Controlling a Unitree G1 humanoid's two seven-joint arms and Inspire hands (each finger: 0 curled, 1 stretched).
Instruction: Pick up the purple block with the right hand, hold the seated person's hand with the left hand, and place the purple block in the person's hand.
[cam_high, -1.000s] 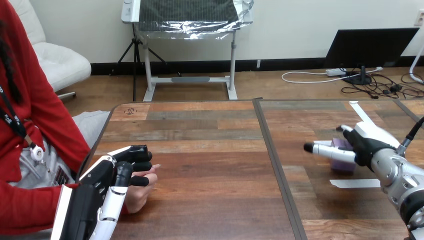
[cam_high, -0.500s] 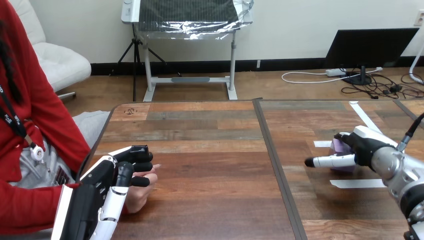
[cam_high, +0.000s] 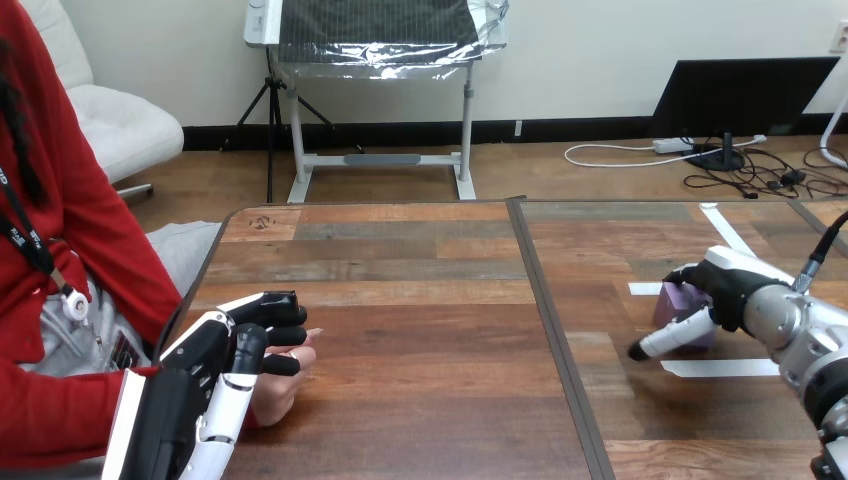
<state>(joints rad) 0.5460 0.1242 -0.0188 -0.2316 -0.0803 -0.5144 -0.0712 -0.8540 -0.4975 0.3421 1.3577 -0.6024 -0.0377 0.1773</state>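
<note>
The purple block (cam_high: 676, 304) rests on the table's right part. My right hand (cam_high: 735, 288) is over it from the right. Its fingers reach round the far side, and the straight thumb (cam_high: 668, 336) slants down along the near side to the tabletop. The block is partly hidden behind that thumb and the palm. At the lower left, my left hand (cam_high: 215, 365) has its fingers curled over the person's hand (cam_high: 282, 388), with the thumb upright on the near side. The person's hand rests near the table's left edge.
White tape strips lie on the table around the block: one in front (cam_high: 718, 367), one to its left (cam_high: 645, 288) and one behind (cam_high: 725, 230). A dark seam (cam_high: 555, 330) divides the tabletop in the middle.
My right hand's outstretched thumb has swung down from level to slanting across the block's near side. The left hand and the person's hand have stayed as they were.
</note>
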